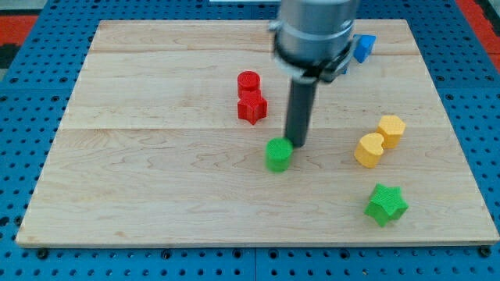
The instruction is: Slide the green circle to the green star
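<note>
My tip [296, 145] sits on the wooden board [156, 195], right at the upper right edge of the green circle [278, 154], touching it or very nearly so. There is no gripper here to be wide or narrow: the arm ends in a plain dark rod [299, 109], and it holds nothing. The rod stands upright under the grey arm housing [312, 31] at the view's top.

The green circle lies a little below the middle of the board. The green star [386, 204] lies well apart from it, toward the view's bottom right, near the board's lower edge. So the tip is on the side of the circle that faces away from the view's bottom left, not on the side opposite the star.

2 red blocks stand to the upper left of the tip, touching each other: a red cylinder [248, 81] and, just below it, a red star-like block [252, 108]. 2 yellow blocks sit on the view's right, touching or nearly touching: a yellow hexagon-like block [391, 129] and a yellow heart-like block [369, 149] just lower left of it. A blue block [363, 47] shows at the view's top, partly hidden by the arm, so its shape cannot be told
</note>
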`<state>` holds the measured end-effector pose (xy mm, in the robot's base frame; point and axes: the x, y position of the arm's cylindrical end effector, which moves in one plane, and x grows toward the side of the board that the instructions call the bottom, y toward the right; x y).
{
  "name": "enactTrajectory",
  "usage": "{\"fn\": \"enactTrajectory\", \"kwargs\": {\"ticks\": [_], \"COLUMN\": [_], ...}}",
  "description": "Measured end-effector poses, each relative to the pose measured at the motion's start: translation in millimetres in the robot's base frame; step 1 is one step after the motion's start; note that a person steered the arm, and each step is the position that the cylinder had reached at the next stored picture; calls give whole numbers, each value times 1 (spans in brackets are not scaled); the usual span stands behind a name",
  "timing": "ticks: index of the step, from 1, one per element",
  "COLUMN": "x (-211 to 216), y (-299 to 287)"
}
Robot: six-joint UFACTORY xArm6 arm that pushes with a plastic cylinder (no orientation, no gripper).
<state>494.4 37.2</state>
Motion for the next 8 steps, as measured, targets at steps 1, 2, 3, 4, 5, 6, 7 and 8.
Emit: {"fn": "enactTrajectory", "kwargs": {"ticks": [1, 2, 3, 4, 5, 6, 7, 8], "x": [-2, 0, 52, 57, 56, 21, 18, 56], "y": [-16, -61, -81, -2, -33, -28, -11, 47]}}
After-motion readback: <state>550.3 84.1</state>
